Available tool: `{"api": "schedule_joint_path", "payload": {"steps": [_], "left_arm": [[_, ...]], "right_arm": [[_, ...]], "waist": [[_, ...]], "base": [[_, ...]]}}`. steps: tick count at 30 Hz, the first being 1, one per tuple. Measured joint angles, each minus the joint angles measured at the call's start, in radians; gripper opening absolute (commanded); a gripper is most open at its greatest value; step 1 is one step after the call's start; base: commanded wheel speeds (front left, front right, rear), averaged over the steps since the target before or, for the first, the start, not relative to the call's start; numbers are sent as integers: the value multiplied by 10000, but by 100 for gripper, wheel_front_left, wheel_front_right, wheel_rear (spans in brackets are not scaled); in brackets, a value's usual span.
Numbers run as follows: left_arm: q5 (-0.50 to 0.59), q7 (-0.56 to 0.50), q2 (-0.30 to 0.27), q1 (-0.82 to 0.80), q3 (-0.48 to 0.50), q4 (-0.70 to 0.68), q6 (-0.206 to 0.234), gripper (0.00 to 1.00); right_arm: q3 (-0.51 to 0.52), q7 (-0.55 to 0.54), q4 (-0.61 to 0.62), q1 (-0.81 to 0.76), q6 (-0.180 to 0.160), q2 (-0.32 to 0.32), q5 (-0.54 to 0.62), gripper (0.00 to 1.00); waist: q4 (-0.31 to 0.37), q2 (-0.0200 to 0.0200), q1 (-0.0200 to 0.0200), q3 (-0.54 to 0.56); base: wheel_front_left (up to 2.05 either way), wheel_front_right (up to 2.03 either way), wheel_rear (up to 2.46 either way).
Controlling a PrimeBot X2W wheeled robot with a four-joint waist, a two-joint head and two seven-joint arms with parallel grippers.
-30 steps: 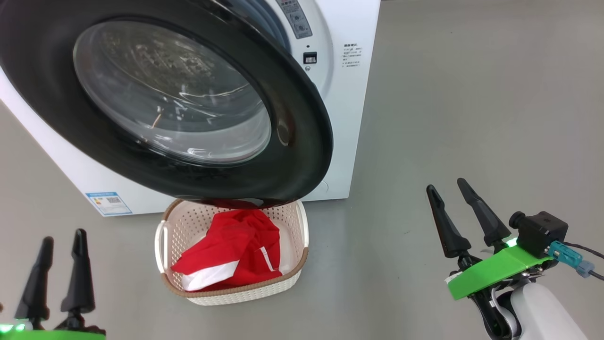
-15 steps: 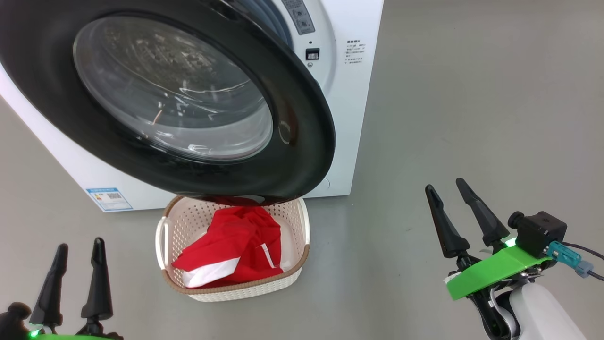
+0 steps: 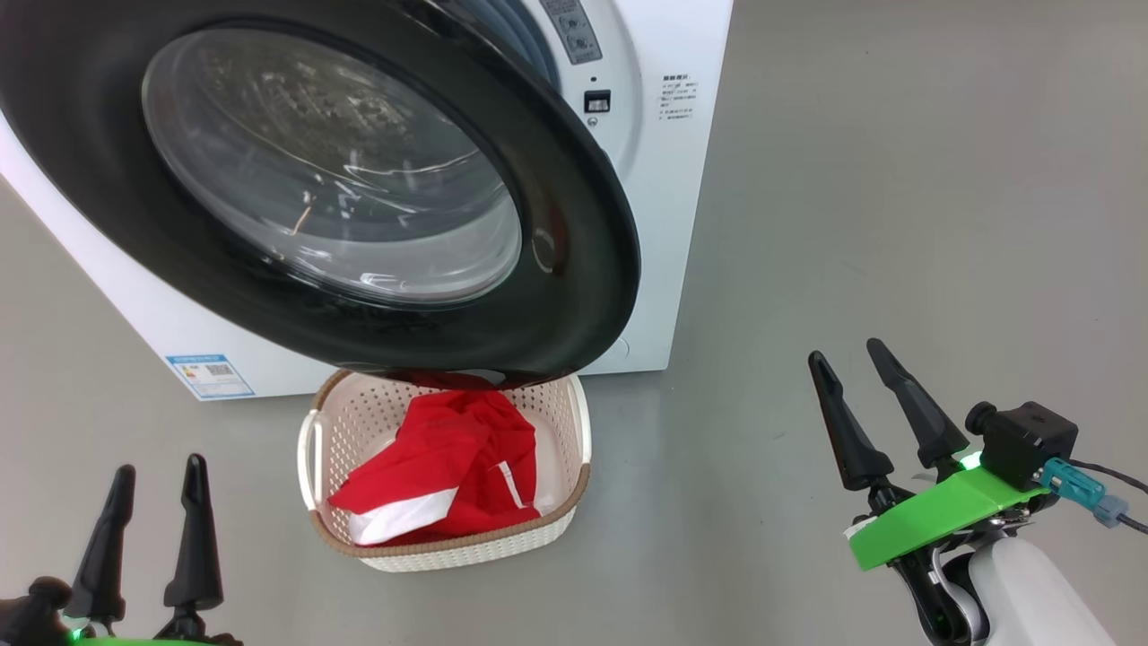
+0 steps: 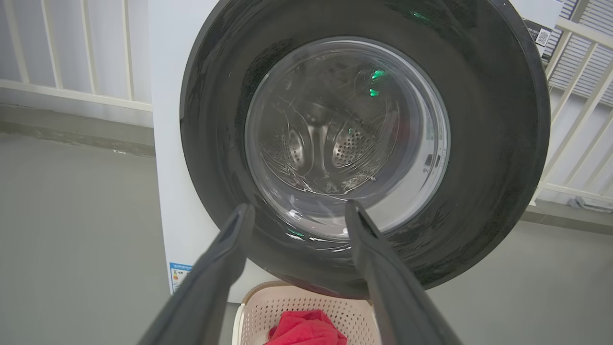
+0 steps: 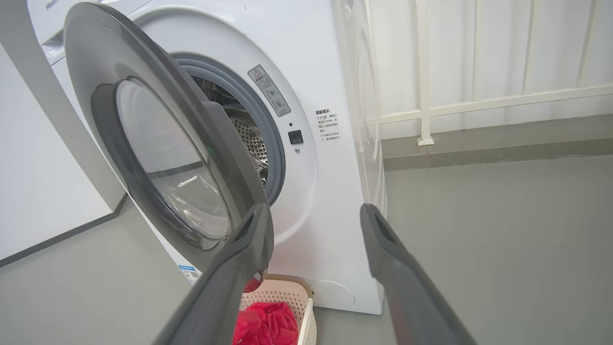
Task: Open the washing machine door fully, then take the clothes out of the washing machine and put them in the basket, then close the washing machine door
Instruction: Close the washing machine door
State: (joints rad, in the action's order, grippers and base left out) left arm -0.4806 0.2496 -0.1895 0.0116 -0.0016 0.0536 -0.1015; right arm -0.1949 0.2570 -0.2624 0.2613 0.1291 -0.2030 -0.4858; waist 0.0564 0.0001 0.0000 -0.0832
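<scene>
Plainly the unloading looks done: the bright red garments with white stripes (image 3: 448, 467) lie heaped inside the small cream perforated plastic basket with the brown woven-look rim (image 3: 466, 558), which sits on the grey floor (image 3: 897, 224) right in front of the big white front-loading washing machine (image 3: 668, 224). The large round glossy black door with its bulging glass window (image 3: 583, 269) hangs part-way open, its lower edge above the basket's far rim. Closing it looks like the step left.

Both sets of jaws stand wide apart and hold nothing. The left jaws sit low at the near left, long dark fingers (image 3: 199, 538) aimed toward the door, and the right jaws hang well off to the right, fingers (image 3: 847, 431) clear of everything.

Several things could go wrong. A push landing on the curved glass or the slick ring could skid off, leaving the door ajar and unlatched. A finger left near the door's free edge could be pinched against the white front. The red heap rises close under the door's bottom edge, and whether they touch cannot be told, so the swing could drag fabric or nudge the basket. Only a slice of the perforated steel drum (image 5: 249, 139) shows, bare, so a garment left inside could be shut in.
</scene>
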Motion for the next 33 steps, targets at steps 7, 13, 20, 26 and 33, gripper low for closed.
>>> {"api": "schedule_joint_path", "payload": {"steps": [7,13,20,26,33], "left_arm": [[134,0,58,0,46,36,-19,100],[221,0,117,0,75,61,-88,100],[236,0,167,1,84,73,-100,100],[297,0,182,1,82,84,-174,100],[311,0,184,2,79,86,-174,100]], "right_arm": [[2,0,-2,0,0,-4,0,100],[-4,0,-8,0,0,-13,2,100],[-90,-2,-19,0,0,-21,0,100],[-111,0,-23,0,0,-38,0,100],[-125,0,40,0,0,-69,2,100]], "waist": [[-22,-1,0,9],[-31,0,0,55],[-32,0,0,74],[-27,0,1,87],[-31,0,0,81]], "base": [[0,0,0],[0,0,0],[0,0,0],[0,0,0],[0,0,0]]}}
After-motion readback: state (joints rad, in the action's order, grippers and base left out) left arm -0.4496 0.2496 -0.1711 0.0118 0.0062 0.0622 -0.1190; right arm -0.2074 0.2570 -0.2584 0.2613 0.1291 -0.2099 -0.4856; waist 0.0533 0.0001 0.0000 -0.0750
